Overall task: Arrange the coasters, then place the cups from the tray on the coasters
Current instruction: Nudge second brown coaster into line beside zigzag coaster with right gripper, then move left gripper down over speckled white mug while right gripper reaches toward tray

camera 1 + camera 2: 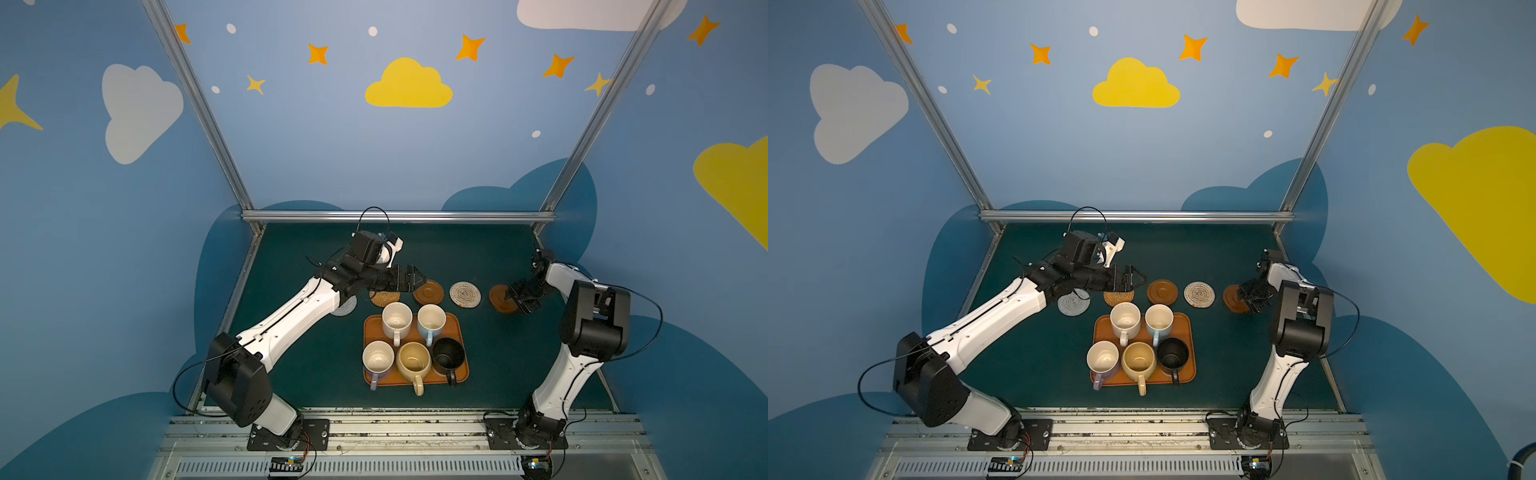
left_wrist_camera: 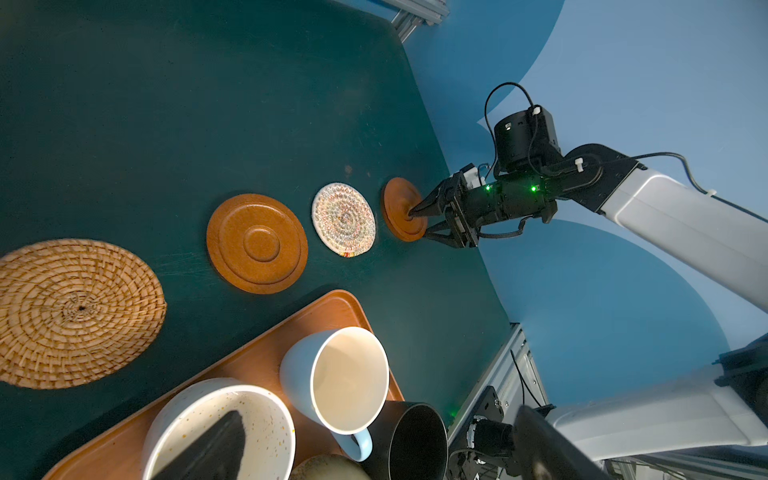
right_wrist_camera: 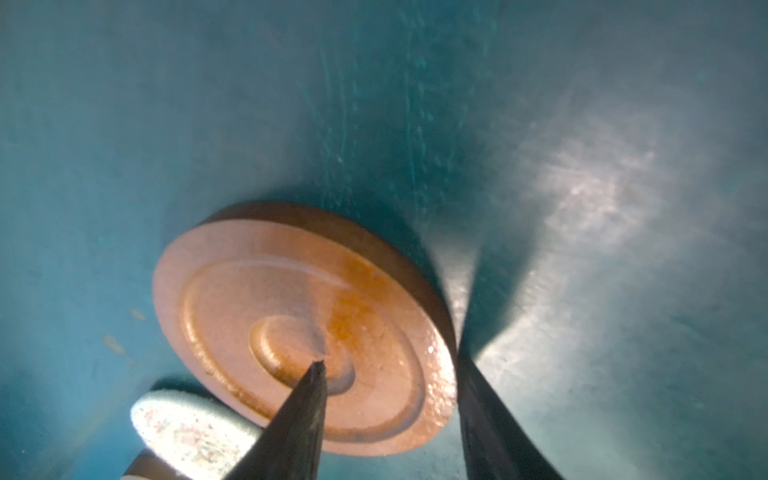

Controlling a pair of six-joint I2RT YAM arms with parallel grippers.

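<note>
On a dark green tabletop (image 1: 498,365) walled by blue panels (image 1: 374,158) painted with clouds and stars, the right gripper (image 3: 386,353) stands with jaws parted over the end brown wooden coaster (image 3: 257,299). One fingertip (image 3: 307,386) is on its raised centre and the other at its rim; whether they pinch it cannot be told. The disc looks tipped up in the left wrist view, and the gripper hides its right part in both top views. Along the row lie the beige spiral rope coaster (image 1: 465,294), a second brown wooden coaster (image 1: 428,291), the tan rattan coaster (image 1: 384,298), part-hidden behind the speckled white mug (image 1: 397,320), and the grey-white woven coaster (image 1: 1073,302), half under the left arm (image 1: 291,320). The left gripper (image 1: 420,280) hangs wide open above the rattan and second wooden discs. The row runs left to right just beyond the tray (image 1: 368,332), whose long side lies the same way. The light blue mug (image 1: 431,320), lavender mug (image 1: 378,359), yellow-beige mug (image 1: 413,362) and black mug (image 1: 449,355) also stand upright on it, all handles toward the arm bases
</note>
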